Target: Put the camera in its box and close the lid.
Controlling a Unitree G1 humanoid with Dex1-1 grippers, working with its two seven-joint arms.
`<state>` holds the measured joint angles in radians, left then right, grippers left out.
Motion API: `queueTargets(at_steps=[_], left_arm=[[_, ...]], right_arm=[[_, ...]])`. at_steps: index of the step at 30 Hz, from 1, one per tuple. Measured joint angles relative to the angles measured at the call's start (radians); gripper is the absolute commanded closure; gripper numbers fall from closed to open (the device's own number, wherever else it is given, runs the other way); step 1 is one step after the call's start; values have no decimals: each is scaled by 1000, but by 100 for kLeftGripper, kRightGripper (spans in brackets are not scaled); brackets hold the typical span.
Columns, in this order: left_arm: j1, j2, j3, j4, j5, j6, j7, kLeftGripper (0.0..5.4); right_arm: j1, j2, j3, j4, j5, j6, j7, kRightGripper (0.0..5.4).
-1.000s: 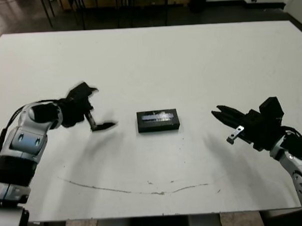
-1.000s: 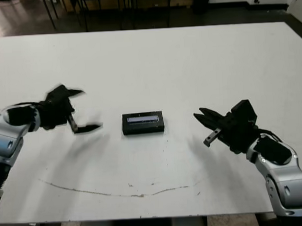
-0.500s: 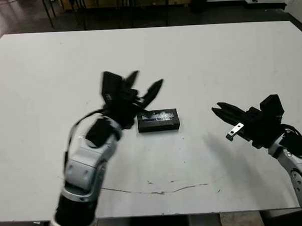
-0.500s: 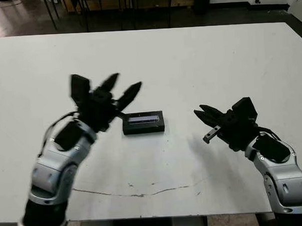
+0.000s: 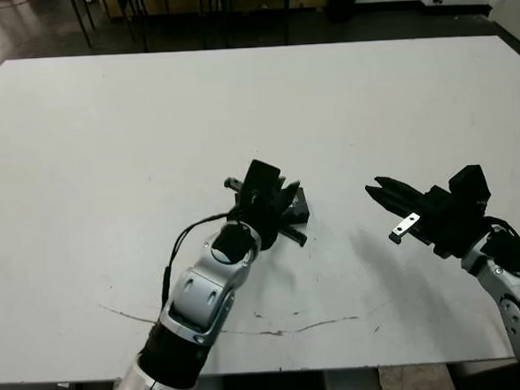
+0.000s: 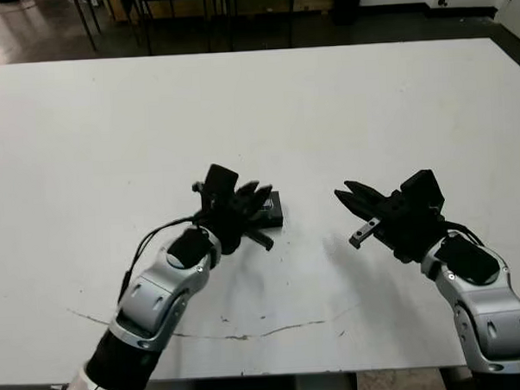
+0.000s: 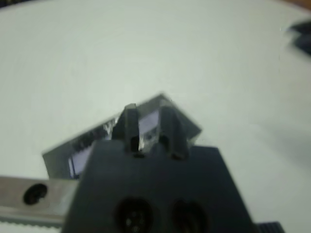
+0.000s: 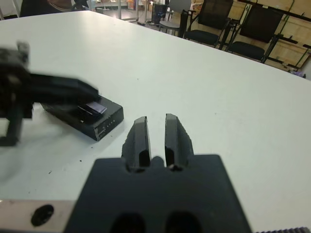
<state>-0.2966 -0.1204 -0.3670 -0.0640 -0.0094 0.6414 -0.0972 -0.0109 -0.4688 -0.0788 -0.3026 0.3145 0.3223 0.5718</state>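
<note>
The box (image 5: 300, 207) lies at the middle of the table with the lid (image 7: 90, 140) flat on it, pale strip up. The camera is hidden. My left gripper (image 5: 280, 197) is over the box's left part, covering most of it in the eye views. Its fingers (image 7: 129, 120) are close together right at the lid's strip, holding nothing. Whether they touch the lid I cannot tell. My right gripper (image 5: 374, 188) hovers to the right of the box (image 8: 104, 124), apart from it. It points toward the box, fingers (image 8: 141, 137) together and empty.
A thin dark scuff line (image 5: 248, 327) runs across the white table (image 5: 239, 101) near its front edge. Chairs (image 8: 214, 19) stand beyond the far edge.
My left arm has swung in from the table's left side and come down over the box. The box and my right arm have stayed put.
</note>
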Motion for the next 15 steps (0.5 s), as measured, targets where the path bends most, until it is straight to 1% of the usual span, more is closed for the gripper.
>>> queueTargets(at_steps=[4,7,15], left_arm=[[-11,-8,20,28,-3,1,-1,537],[-5,-9,29,20,-9,24,-13,537],[38,-8,32,-77,-32,115,-37,537]], right_arm=[[4,0,0,0,1,0,-1,540],[4,0,0,5,1,0,0,540],[-14,1,3,27,8,-17,14,540]])
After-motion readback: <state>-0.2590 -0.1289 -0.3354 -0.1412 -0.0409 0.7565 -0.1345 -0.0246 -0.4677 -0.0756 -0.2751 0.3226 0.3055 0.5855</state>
